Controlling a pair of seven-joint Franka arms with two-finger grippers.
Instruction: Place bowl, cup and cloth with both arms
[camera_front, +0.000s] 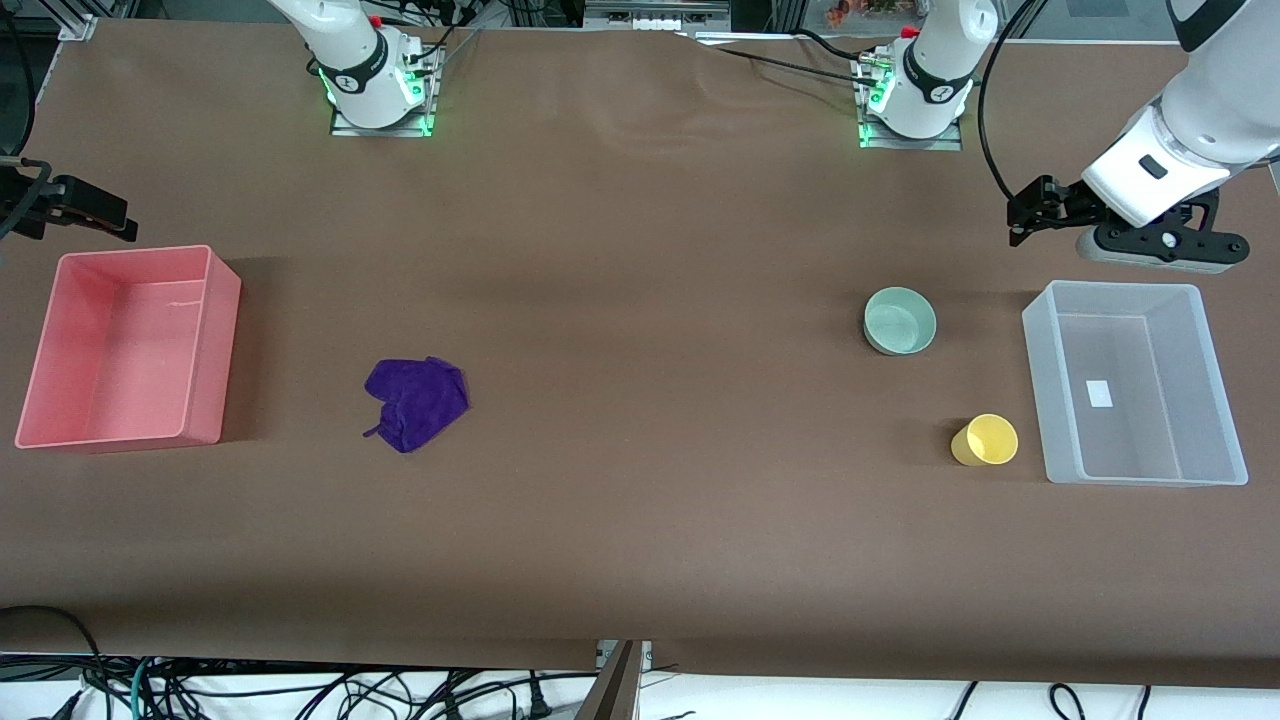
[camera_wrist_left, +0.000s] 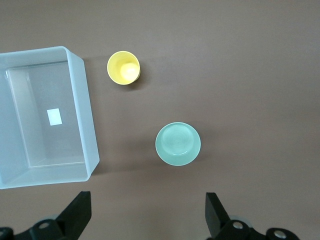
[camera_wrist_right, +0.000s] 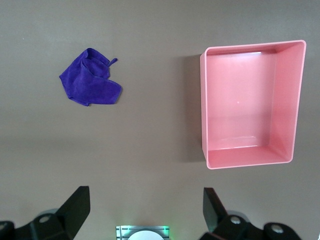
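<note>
Waiting up high, the left claw (camera_wrist_left: 147, 212) is hanging released over bare bench (camera_front: 640, 520) near the clear bin (camera_front: 1228, 400). The right claw (camera_wrist_right: 145, 210) is hanging released near the pink bin (camera_front: 225, 340).

The bowl (camera_front: 900, 320) is sitting beside the clear bin, the cup (camera_front: 985, 440) nearer the camera.

The left claw should be dropping straight over the bowl's rim.

Counting: one bowl, one cup, one cloth (camera_front: 417, 402), two bins.

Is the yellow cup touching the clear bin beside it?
Apart. The left wrist view shows a strip of bare table between the yellow cup and the clear bin; the front view shows it too.
</note>
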